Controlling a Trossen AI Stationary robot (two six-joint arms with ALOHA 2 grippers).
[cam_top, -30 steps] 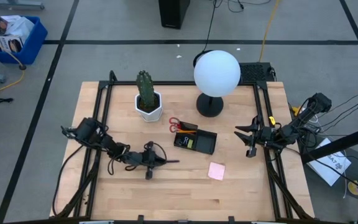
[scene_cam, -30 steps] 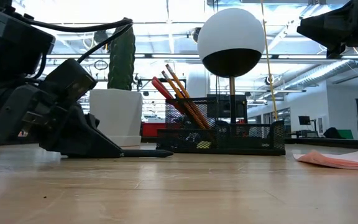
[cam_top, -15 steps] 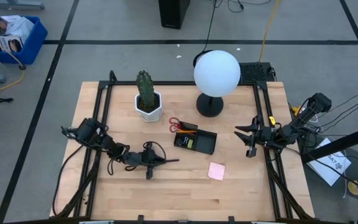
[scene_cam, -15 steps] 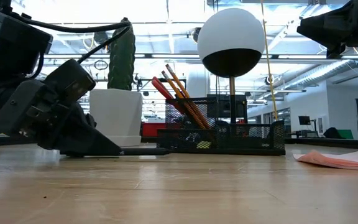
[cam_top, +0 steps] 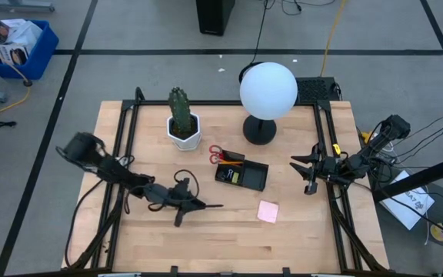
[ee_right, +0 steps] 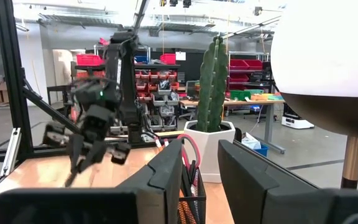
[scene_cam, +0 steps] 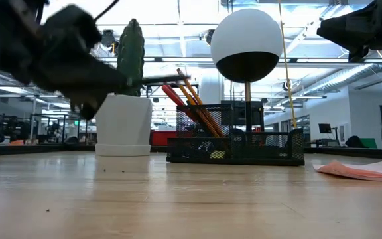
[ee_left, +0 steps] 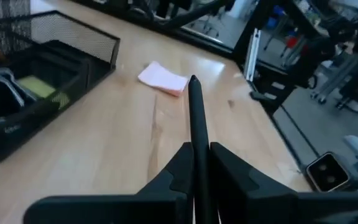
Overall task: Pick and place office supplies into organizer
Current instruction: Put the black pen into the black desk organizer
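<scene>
My left gripper [cam_top: 193, 202] hovers over the table's near left part, shut on a black pen [cam_top: 210, 205]. The pen also shows in the left wrist view [ee_left: 196, 118] and the low view [scene_cam: 158, 78]. To the right stands the black mesh organizer [cam_top: 241, 174], its compartments [ee_left: 42, 93] holding red-handled scissors [cam_top: 216, 153], orange pencils [scene_cam: 197, 99] and a yellow piece [ee_left: 39, 87]. A pink sticky-note pad [cam_top: 268, 211] lies flat on the table, near the front. My right gripper [cam_top: 304, 171] waits open at the table's right edge, holding nothing. My left gripper pinches the pen's rear part [ee_left: 199, 163] between its two fingers. The fingers come nearly level from the table's left and lie along the pen. Most of the pen sticks out past the fingertips, its tip [ee_left: 193, 79] toward the pad. It is lifted clear of the table.
A white hexagonal pot with a cactus [cam_top: 183, 131] stands behind the left gripper. A lamp with a white globe [cam_top: 268, 91] stands at the back, behind the organizer. Bare wood lies between the organizer and the front edge.
My left gripper has gone up from the table top with the pen and rolled a little. The pen lay on the wood a second ago; now it hangs about level, lifted clear, at the height of the organizer's top.
</scene>
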